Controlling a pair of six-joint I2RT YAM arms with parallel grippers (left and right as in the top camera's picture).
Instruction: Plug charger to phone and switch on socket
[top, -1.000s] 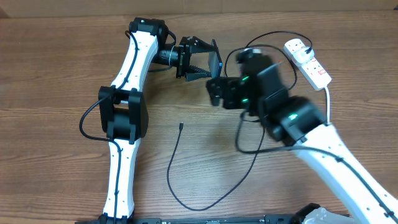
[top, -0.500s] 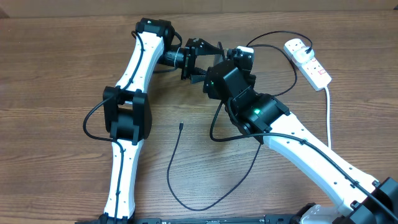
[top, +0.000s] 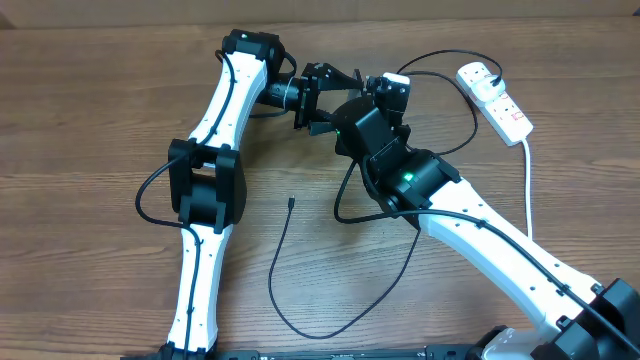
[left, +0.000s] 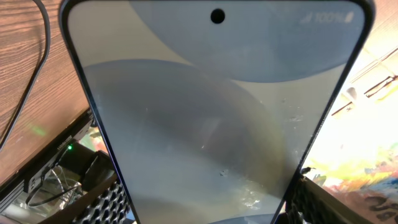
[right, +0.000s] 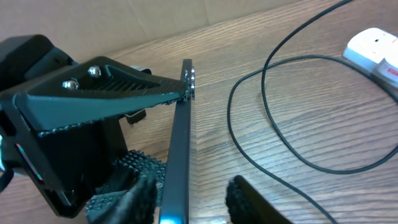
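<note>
We've got the phone (left: 205, 124) raised on edge, screen lit pale blue-grey. The charger (top: 272, 278) loops loose across the wood, tip lying free. The white socket (top: 497, 98) lies far right.

Overhead cam looks straight down over whole table (top: 90, 110); L wrist cam v. close on phone (left: 211, 124) screen; R wrist cam, low, sees same phone (right: 177, 155) edge-on.

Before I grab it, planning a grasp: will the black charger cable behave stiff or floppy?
Probably floppy: the charger cable lies in loose curves. Likely light, being so thin. Its tip may dangle if gripped far back.
</note>
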